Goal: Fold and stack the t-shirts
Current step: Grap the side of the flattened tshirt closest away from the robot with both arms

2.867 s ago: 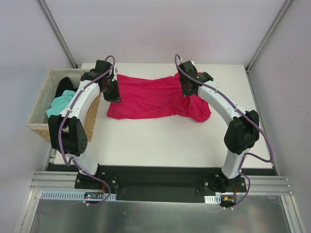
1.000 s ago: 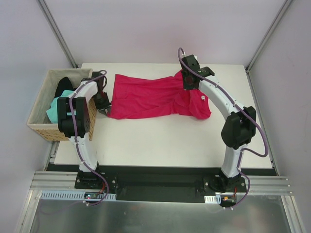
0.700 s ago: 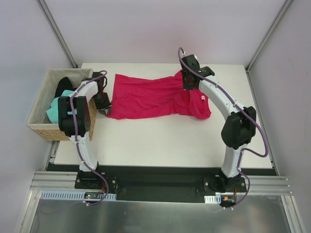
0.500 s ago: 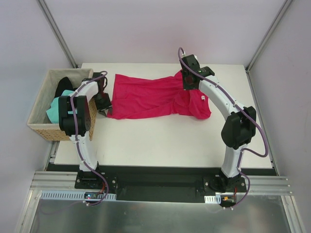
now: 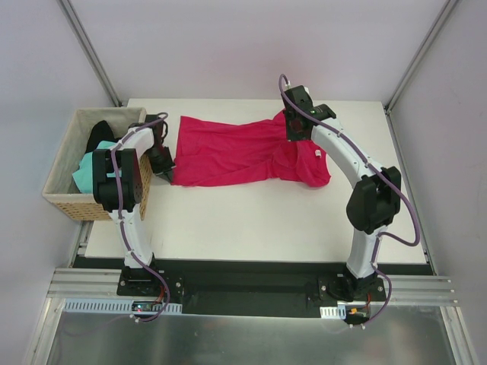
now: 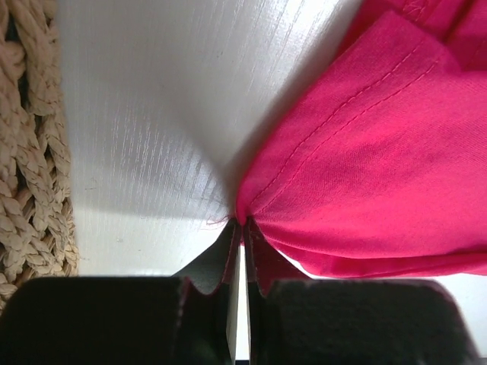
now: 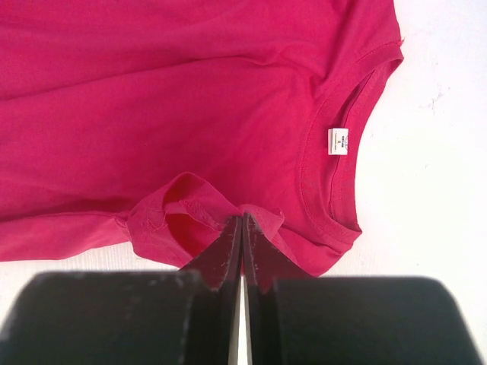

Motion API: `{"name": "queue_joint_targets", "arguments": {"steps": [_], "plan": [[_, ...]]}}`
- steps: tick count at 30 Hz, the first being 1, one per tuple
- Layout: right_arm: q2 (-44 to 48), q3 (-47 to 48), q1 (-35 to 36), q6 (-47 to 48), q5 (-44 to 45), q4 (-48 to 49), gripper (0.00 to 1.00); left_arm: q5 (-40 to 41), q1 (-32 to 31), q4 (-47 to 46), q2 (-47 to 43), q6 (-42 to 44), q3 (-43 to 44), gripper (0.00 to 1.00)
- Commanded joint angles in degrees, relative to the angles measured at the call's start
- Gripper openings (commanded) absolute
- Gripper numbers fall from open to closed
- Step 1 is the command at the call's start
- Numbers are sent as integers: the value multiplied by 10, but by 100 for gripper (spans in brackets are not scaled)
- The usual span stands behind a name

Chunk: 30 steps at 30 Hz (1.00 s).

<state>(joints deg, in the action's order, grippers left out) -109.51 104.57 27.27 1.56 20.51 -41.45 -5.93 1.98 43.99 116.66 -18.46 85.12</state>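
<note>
A crimson t-shirt (image 5: pixel 236 152) lies spread across the far half of the white table (image 5: pixel 259 220), its collar and label to the right. My left gripper (image 5: pixel 167 174) is shut on the shirt's near-left hem corner (image 6: pixel 247 213), pinching the cloth right at the fingertips. My right gripper (image 5: pixel 293 135) is shut, empty, well above a bunched sleeve fold (image 7: pixel 190 213) close to the collar (image 7: pixel 335 175). A mint-green t-shirt (image 5: pixel 88 167) and a black t-shirt (image 5: pixel 99 137) sit crumpled in the wicker basket.
The tan wicker basket (image 5: pixel 144 186) stands off the table's left edge, right beside my left gripper; its woven wall (image 6: pixel 30 152) fills the left of the left wrist view. Slanted frame posts rise at both far corners.
My left gripper has closed onto the shirt's hem corner after standing partly open at it. The right arm and the shirt have stayed where they were over the last second.
</note>
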Motion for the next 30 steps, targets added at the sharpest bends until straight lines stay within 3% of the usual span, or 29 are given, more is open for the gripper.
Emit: {"name": "queue_joint_targets", "arguments": {"steps": [1,14,30], "plan": [[4,25,-3,-5,8,-6,1,-17,11,22,-11,-11,22,0],[54,-27,-1,-14,25,6,1,-17,11,57,-79,-12,94,0],[141,-110,27,-45,78,26,1,-17,12,76,-137,-11,72,0]]}}
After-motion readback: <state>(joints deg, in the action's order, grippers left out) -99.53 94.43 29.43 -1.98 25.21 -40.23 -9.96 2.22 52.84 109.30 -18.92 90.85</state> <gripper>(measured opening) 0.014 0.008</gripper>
